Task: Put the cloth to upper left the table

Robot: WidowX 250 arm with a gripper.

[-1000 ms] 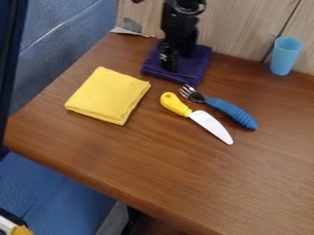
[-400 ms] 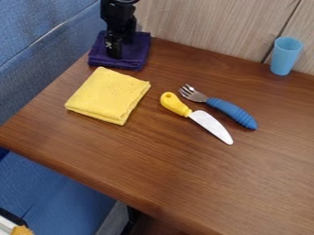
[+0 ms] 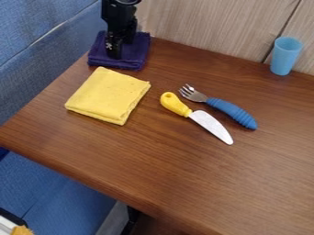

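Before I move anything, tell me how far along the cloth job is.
The purple cloth lies folded at the upper left of the table, so the placing looks done. The pincer is down at that cloth; I cannot tell whether it grips it. What probably remains is releasing it, if held, and lifting the arm away.

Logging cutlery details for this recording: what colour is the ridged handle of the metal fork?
Blue, seen best in the camera view.
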